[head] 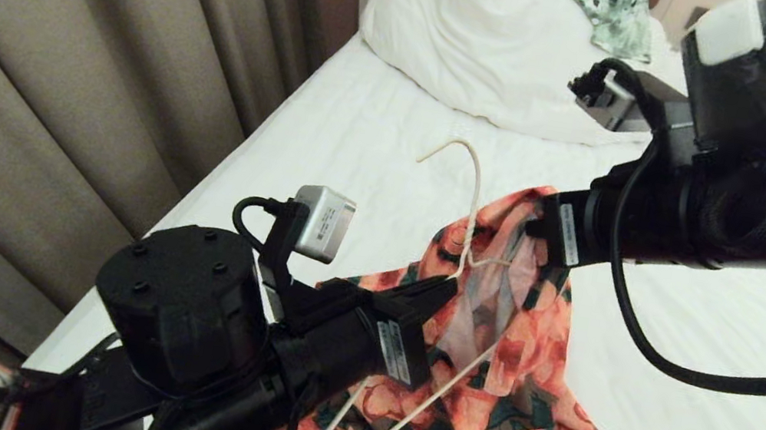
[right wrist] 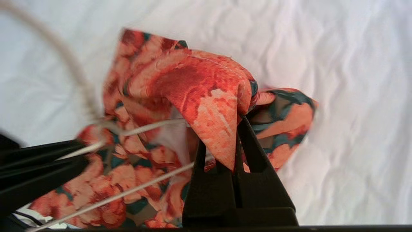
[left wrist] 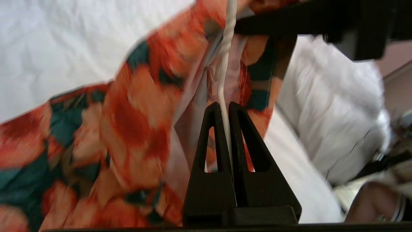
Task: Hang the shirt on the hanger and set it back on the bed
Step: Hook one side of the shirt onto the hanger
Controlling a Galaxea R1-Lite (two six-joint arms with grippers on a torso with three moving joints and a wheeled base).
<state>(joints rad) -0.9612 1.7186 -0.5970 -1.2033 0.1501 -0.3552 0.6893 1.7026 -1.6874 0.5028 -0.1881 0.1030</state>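
Two claws work mid-task: left gripper [left wrist: 225, 111] clenches the hanger [left wrist: 224, 74] inside the collar, right gripper [right wrist: 238, 129] grasps the shirt [right wrist: 206, 96] beside it, unseated above the bed [head: 382, 129].

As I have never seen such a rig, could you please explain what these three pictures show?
This is a two-armed robot at a white-sheeted bed. One picture looks down from its head; the other two look out from cameras behind each gripper's fingers. The left gripper is shut on a thin cream wire hanger, just below its hook. The right gripper is shut on the collar of an orange-flowered, dark green short-sleeved shirt, with the hanger inside it. On the bed also lie a white pillow and a green-and-white leafy garment.
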